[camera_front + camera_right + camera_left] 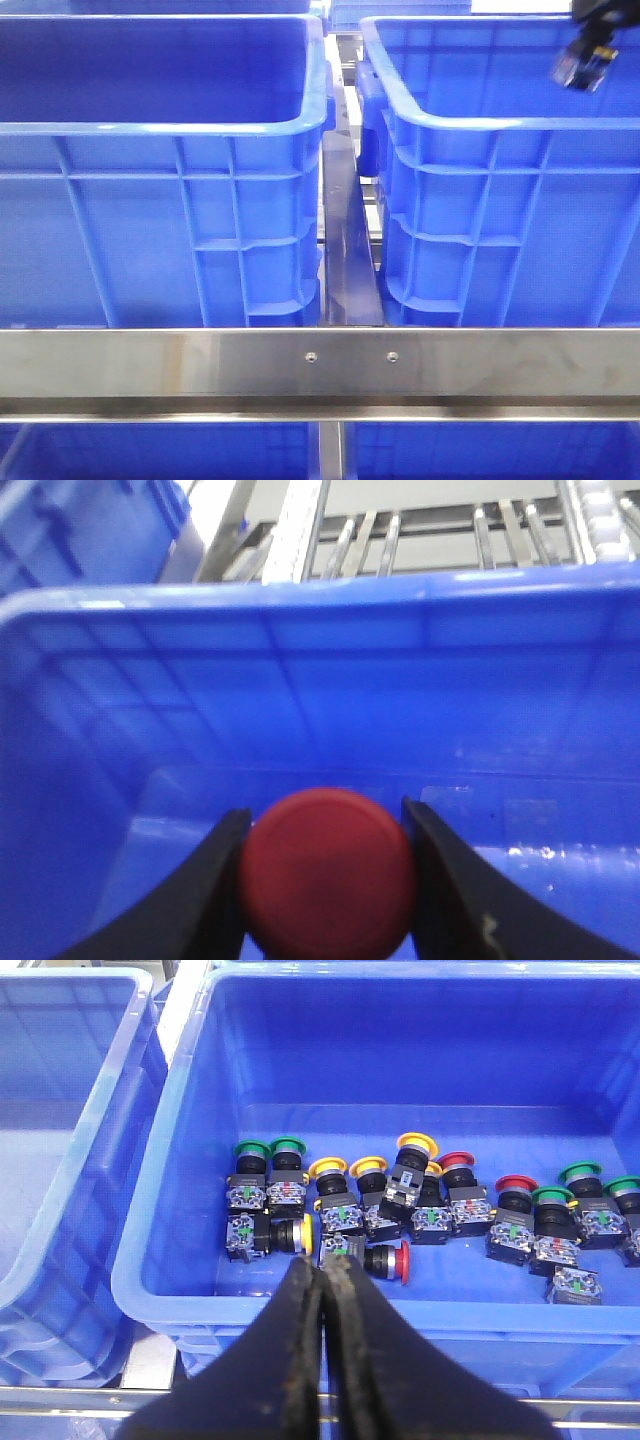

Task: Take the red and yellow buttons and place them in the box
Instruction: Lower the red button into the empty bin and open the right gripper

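Observation:
A red button (328,870) fills the gap between my right gripper's (325,815) fingers, which are shut on it. It hangs over the inside of the box (300,680), a blue crate with light panelled walls. In the front view that gripper (590,45) shows at the top right, above the box (500,125). My left gripper (323,1265) is shut and empty, its tips over the near rim of a blue crate (160,1210) that holds several push buttons. Among them are yellow ones (327,1168) and red ones (402,1260).
Green-capped buttons (287,1144) lie in the same crate. In the front view, the dark-walled crate (160,130) stands left of the box, with a metal divider (348,250) between them and a steel rail (320,360) in front. Another blue crate (60,1160) sits beside the button crate.

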Motion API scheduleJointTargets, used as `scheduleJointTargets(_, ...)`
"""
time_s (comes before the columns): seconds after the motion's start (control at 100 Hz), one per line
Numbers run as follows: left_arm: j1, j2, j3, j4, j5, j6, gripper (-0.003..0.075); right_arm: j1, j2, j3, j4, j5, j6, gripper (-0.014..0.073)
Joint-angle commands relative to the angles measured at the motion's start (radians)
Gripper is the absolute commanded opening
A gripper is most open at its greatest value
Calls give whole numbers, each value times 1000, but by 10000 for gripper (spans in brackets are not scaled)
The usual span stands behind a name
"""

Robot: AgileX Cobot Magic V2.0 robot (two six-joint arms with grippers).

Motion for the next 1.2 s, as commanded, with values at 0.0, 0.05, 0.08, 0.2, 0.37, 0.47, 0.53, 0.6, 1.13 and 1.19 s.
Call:
scheduleJointTargets(0.0,2,4,-24,4,-79,-5,-19,7,7,-63,26,0,-49,59)
scheduleJointTargets(0.05,2,4,-24,4,-79,-5,-19,15,32,-78,26,-6,-76,59)
scheduleJointTargets(0.08,2,4,-24,4,-79,-5,-19,23,46,-87,26,-11,-93,59)
scheduleJointTargets(0.2,2,4,-24,4,-79,-5,-19,60,100,-118,26,-51,-172,59)
scheduleJointTargets(0.37,2,4,-24,4,-79,-5,-19,96,161,-156,26,-107,-209,58)
scheduleJointTargets(0.47,2,4,-24,4,-79,-5,-19,97,193,-182,26,-112,-209,58)
scheduleJointTargets(0.53,2,4,-24,4,-79,-5,-19,97,209,-193,26,-124,-209,58)
scheduleJointTargets(0.6,2,4,-24,4,-79,-5,-19,97,225,-204,26,-139,-209,58)
scheduleJointTargets(1.13,2,4,-24,6,-79,-3,-19,97,316,-268,27,-108,-209,58)
scheduleJointTargets(1.19,2,4,-24,6,-79,-3,-19,97,329,-272,27,-100,-209,58)
